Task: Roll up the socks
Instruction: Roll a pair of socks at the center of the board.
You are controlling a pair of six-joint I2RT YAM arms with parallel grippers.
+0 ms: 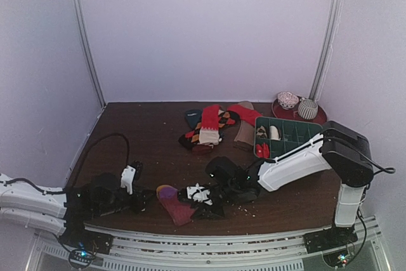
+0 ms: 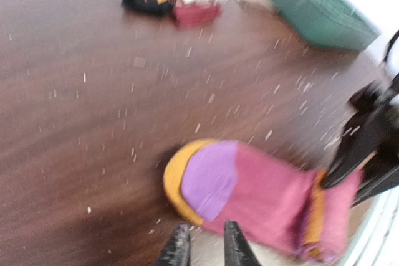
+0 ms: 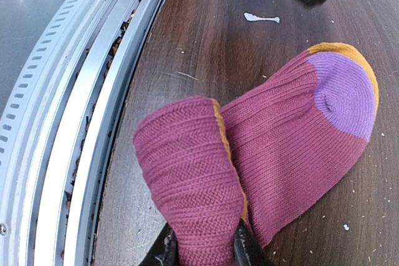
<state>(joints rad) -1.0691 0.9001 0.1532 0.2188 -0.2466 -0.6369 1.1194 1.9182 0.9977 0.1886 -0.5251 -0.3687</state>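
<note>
**A:** Which sock is in play, and where is it?

**B:** The magenta sock [image 3: 293, 135]. It lies on the counter [image 3: 206, 23] at the lower centre of the overhead view. Its orange-and-purple toe points left, and the cuff end is doubled over itself on the right.

**A:** And the end effectors?

**B:** The right end effector [image 3: 206, 236] is clamped on the doubled-over cuff, and the ribbed fold bulges between its two fingers. The left end effector [image 2: 206, 232] hovers just beside the toe edge. Its fingers stand a narrow gap apart with nothing between them, though that view is blurred.

**A:** How will the sock handle?

**B:** Light, soft and limp, I'd judge, being a ribbed knit with no stiffness. The roll will probably slacken unless it is pinched through every layer. The fabric should grip the fingers well enough, but it may drag on the wood.

**A:** Best place to hold it?

**B:** Across the middle of the rolled cuff, deep enough to catch all the layers, with the toe end pinned flat. The other socks [image 1: 212, 125] sit heaped at upper centre, beside the green tray [image 1: 295, 132].
</note>
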